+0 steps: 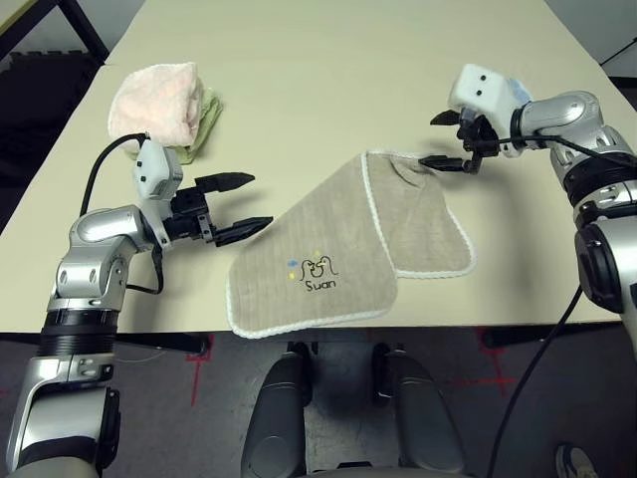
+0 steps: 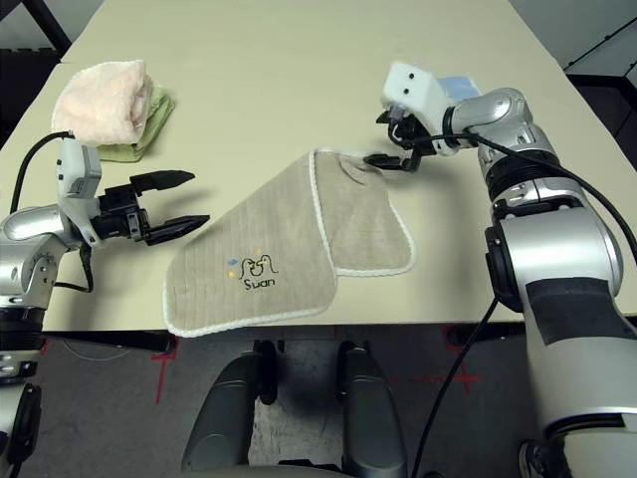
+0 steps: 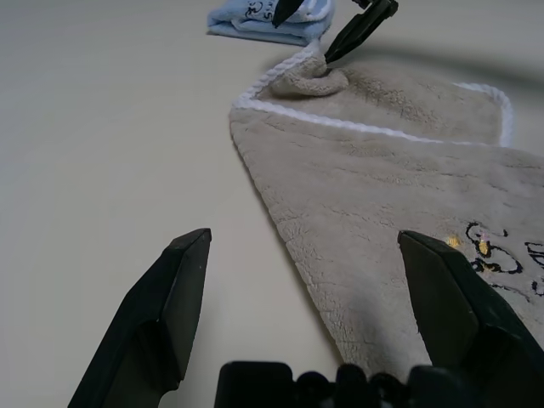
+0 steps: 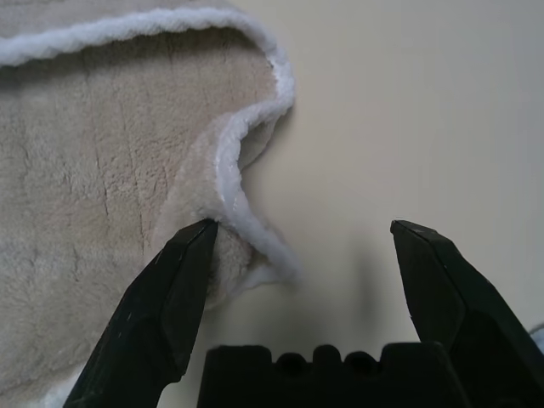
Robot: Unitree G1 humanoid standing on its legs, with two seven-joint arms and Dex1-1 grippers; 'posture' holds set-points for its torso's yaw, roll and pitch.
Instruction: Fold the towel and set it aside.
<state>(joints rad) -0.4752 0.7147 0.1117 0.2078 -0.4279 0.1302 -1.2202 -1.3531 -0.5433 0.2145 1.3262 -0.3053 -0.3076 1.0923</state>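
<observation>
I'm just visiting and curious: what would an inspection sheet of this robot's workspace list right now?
Surface: cream rectangular table, tidy.
Job's things: beige terry towel with white edging, folded once, near the front edge.
Clutter: pink folded towel on a green cloth; light-blue folded towel.
End effectors: left end effector open beside the towel; right end effector open at the towel's far corner.
Cables: black cables along both arms.
Surroundings: dark floor with red tape marks.

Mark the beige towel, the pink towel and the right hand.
beige towel [image 1: 328,234]: left eye view, its folded top layer.
pink towel [image 1: 154,100]: left eye view, middle of the bundle.
right hand [image 1: 448,139]: left eye view, between its fingertips.
</observation>
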